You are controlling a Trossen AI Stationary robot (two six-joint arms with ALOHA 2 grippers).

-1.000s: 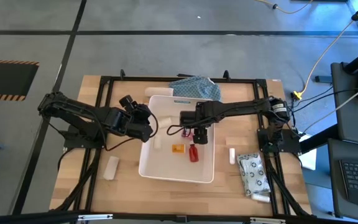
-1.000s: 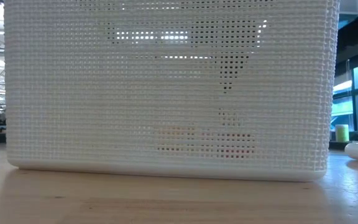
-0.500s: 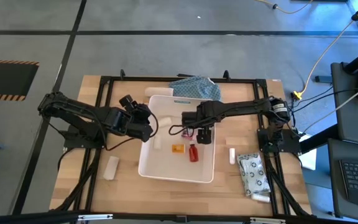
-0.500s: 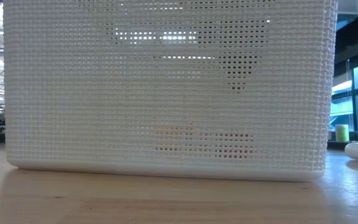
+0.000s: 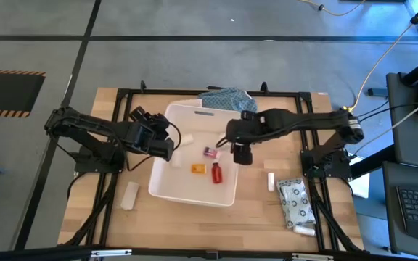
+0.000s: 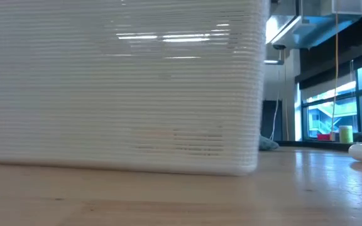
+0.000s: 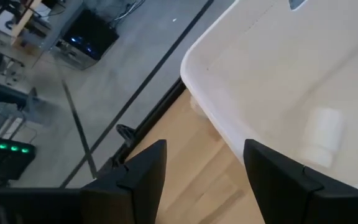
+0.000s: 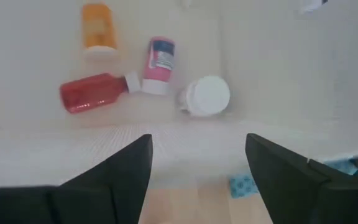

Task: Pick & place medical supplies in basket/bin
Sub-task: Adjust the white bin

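The white bin point(image 5: 167, 192) stands on the table, turned a little askew; its meshed wall fills the low view point(image 6: 118, 94). In it lie a red bottle point(image 5: 216, 174), an orange item point(image 5: 197, 169), a pink-labelled bottle point(image 5: 210, 152) and a white-capped bottle point(image 8: 207, 96). My left gripper point(image 5: 167, 145) is open at the bin's left wall, one finger over the inside and one over the wood outside. My right gripper point(image 5: 242, 154) is open above the bin's right wall point(image 8: 185, 146). My left gripper straddles the bin's left wall point(image 7: 229, 134), with one finger point(image 7: 278, 180) on the inner side and the other outside; I cannot tell whether either touches it. My right gripper stands over the bin's right wall; I cannot tell whether it touches it.
The blue-green cloth point(image 5: 227, 100) lies behind the bin. A white roll point(image 5: 129, 196) lies near left. A white tube point(image 5: 271, 181), the grey patterned pouch point(image 5: 294, 203) and a white item point(image 5: 303, 230) lie at the near right.
The bin has slid toward the table's left edge and turned a little, and the supplies inside went with it. My left gripper has gone left with it. My right gripper has drawn from inside the bin toward the table's right, to the bin's right wall.
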